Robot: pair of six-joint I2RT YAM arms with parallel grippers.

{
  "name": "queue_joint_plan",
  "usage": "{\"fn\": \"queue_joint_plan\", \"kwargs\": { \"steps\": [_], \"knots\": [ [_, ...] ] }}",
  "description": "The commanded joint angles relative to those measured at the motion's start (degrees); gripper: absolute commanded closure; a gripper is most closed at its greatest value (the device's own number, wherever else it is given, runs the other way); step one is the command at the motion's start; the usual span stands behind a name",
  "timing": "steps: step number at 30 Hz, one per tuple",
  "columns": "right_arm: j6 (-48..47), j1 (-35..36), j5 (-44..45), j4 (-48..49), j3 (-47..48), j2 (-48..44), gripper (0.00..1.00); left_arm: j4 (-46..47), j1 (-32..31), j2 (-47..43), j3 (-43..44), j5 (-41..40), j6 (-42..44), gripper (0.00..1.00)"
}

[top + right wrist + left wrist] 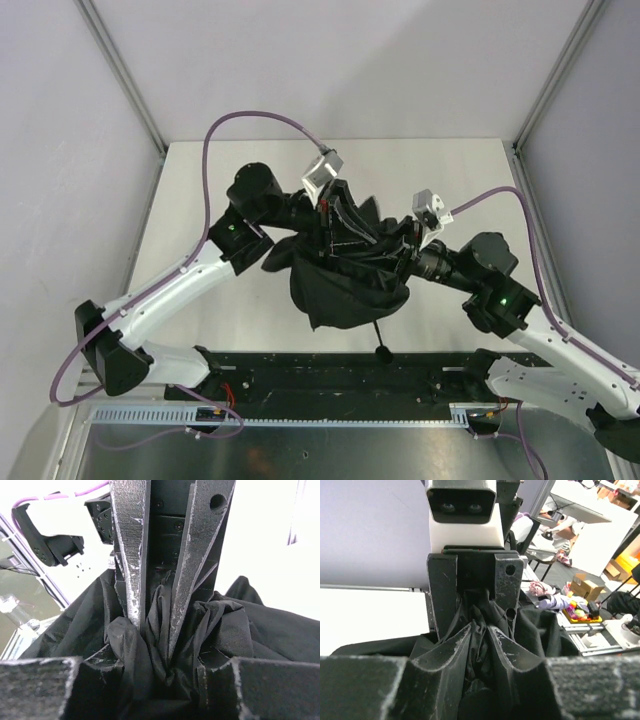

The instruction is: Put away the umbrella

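1. Reaching in from the near-left corner, the left arm (190,280) rose over the tabletop (480,180), bent at its far joint and turned its wrist toward the middle.
2. The left jaws were clenched on a fold of the umbrella (345,275); the left wrist view showed black cloth pinched between them.
3. The right arm (505,290) came from the near-right corner, folded at the elbow and pointed its wrist leftward, close to the other wrist and facing it.
4. Cloth was bunched between the right jaws, and they pressed it.
5. The umbrella sat between the two wrists over the middle of the tabletop, its canopy loose and crumpled, sagging toward the near edge.
6. The umbrella's thin shaft with its handle stuck out below the cloth, just short of the black base rail (340,375) along the near edge.
7. White tabletop showed beyond the bundle and on both sides of it, and grey walls (60,150) closed in the left, right and back.
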Motion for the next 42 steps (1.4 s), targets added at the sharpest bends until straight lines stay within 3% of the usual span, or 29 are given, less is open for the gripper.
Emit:
{"fn": "queue_joint_plan", "kwargs": {
  "steps": [1, 4, 5, 6, 8, 11, 14, 18, 22, 30, 33, 37, 42],
  "knots": [
    [2.1, 3.6, -4.6, -1.4, -1.6, 2.7, 0.98, 7.9, -4.5, -0.7, 3.0, -2.1, 4.8, 0.65],
    [1.1, 3.6, 4.9, -3.6, -2.5, -0.3, 1.0, -0.5, 0.0, -4.7, 1.5, -11.8, 9.2, 0.4],
    [0.9, 3.5, 7.5, -4.2, -2.6, -1.2, 1.0, -3.2, 1.9, -5.7, 1.4, -15.2, 9.9, 0.2],
    [0.8, 3.5, 11.1, -4.8, -2.7, -2.1, 1.0, -6.4, 3.7, -6.4, 1.8, -19.0, 10.2, 0.1],
    [0.3, 3.5, 17.9, -5.7, -2.7, -3.3, 1.0, -11.9, 7.6, -7.8, 2.7, -26.3, 9.3, 0.03],
    [-0.9, 3.3, 27.2, -8.2, -2.2, -4.1, 1.0, -14.6, 12.7, -10.7, 0.9, -33.1, 5.7, 0.01],
    [-1.5, 2.9, 36.6, -13.7, -0.4, -2.8, 1.0, -16.3, 15.3, -13.8, -1.8, -37.2, 3.2, 0.06],
    [-1.2, 2.9, 44.2, -19.4, 1.8, 1.1, 1.0, -16.8, 15.7, -15.7, -6.3, -37.0, -0.8, 0.11],
    [-1.7, 2.3, 48.8, -21.6, 3.9, 8.1, 1.0, -16.8, 13.6, -16.6, -13.4, -35.7, -2.8, 0.11],
    [-6.3, 2.5, 51.3, -15.0, 5.0, 24.5, 0.98, -16.5, 9.9, -18.4, -27.8, -40.4, -1.4, 0.13],
    [-6.8, 2.3, 50.2, -13.7, 5.1, 29.6, 0.78, -15.6, 10.3, -19.8, -32.3, -44.5, -2.5, 0.07],
    [-5.3, 1.8, 44.5, -14.9, 5.0, 33.7, 0.48, -15.1, 11.9, -19.4, -34.3, -43.8, -5.6, 0.02],
    [-3.6, 1.1, 36.8, -18.0, 5.0, 35.2, 0.22, -13.8, 12.2, -21.6, -37.5, -43.6, -6.4, 0.07]
  ]
}}
